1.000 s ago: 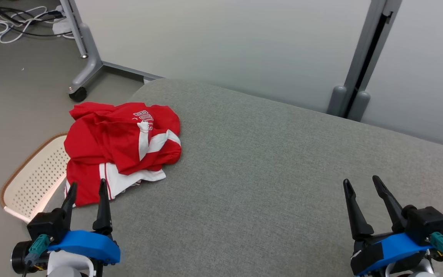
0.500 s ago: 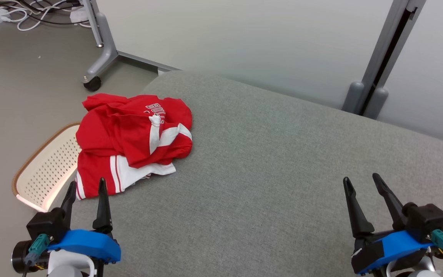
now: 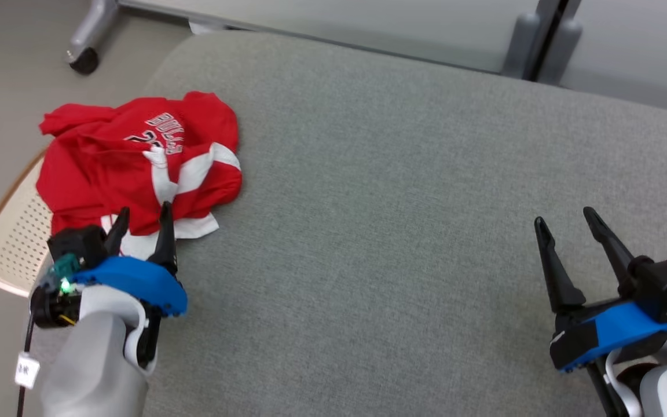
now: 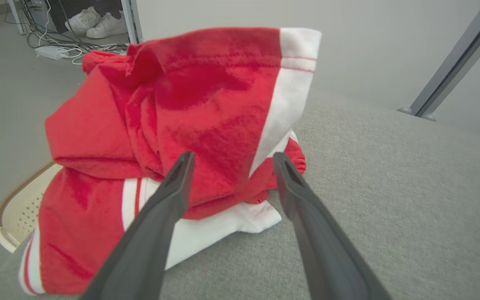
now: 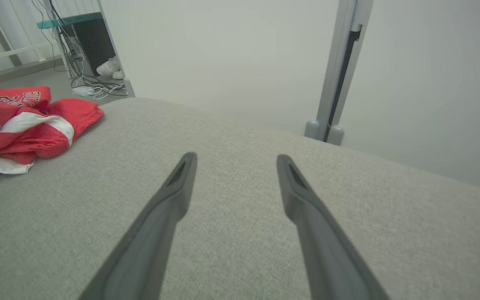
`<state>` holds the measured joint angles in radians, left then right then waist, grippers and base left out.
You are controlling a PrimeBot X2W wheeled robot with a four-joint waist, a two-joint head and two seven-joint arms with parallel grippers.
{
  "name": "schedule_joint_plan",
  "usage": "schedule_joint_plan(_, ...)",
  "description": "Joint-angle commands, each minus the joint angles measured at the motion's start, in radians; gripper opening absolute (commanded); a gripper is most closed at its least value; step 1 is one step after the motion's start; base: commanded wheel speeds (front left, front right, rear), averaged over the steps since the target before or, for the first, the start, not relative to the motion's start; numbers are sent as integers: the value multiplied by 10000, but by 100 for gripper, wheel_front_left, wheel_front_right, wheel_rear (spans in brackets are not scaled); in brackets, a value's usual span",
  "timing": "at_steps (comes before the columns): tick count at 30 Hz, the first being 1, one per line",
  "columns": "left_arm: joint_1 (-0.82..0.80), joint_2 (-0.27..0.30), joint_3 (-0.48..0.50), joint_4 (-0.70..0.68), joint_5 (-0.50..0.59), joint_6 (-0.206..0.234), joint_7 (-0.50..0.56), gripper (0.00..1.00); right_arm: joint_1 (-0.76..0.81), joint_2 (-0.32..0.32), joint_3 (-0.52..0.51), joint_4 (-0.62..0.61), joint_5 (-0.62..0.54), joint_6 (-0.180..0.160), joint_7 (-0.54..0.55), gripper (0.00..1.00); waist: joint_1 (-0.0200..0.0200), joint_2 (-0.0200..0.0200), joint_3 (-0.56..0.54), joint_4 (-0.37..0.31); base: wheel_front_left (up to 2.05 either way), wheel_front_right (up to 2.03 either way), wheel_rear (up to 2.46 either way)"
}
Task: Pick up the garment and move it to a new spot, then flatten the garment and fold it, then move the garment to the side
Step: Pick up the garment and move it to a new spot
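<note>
Right now I am holding the left gripper with its jaws spread wide and nothing between them, aimed at the near edge of the garment. I judge that the pick-up is the step in hand and that this arm is the one sitting closest to it. Along the fingers, the red-and-white bundle is lying just ahead of the tips: its white hem is sitting low between the jaws, and a raised red fold with a white band is rising beyond them. Whether a tip is brushing the cloth I cannot tell. I am hovering the right gripper well apart, jaws likewise spread and empty over the bare grey cushion, probably waiting for the flattening. From those jaws the garment is lying far off to the left, crumpled at the cushion's edge. It is partly hanging over a perforated basket that is standing to the left of the left jaws. Farther beyond, a caster wheel and a grey partition post are standing on the floor.
</note>
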<state>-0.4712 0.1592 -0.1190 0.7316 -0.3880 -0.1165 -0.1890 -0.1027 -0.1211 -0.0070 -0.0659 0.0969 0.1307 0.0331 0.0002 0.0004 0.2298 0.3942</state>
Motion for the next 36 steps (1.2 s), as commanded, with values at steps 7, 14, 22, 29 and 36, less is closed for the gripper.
schedule_joint_plan(7, -1953, 186, -184, 2459, -395, -143, 70, 100, -424, -271, -81, -566, -161, 1, 432, 100, -2, -4, 1030, -134, 0, 0, 0)
schedule_joint_plan(14, -2760, 348, -380, 3825, -694, -142, -251, 0, -439, -303, -151, -627, -136, 1, 446, 100, -2, -4, 1231, -242, 0, 0, 0)
schedule_joint_plan(22, -2155, 888, -362, 3568, -1148, -146, -747, 0, -138, -77, -190, -259, 29, 1, 115, 100, -2, -4, 351, -435, 0, 0, 0)
schedule_joint_plan(29, -540, 1382, 325, 1069, -536, 254, -770, 0, 274, 218, -57, 150, 208, 1, -258, 100, -2, -4, -849, -724, 0, 0, 0)
schedule_joint_plan(36, 1072, 1296, 528, -1391, 17, 702, -773, 0, 632, 377, 36, 369, 308, 1, -435, 100, -2, -4, -1683, -1039, 0, 0, 0)
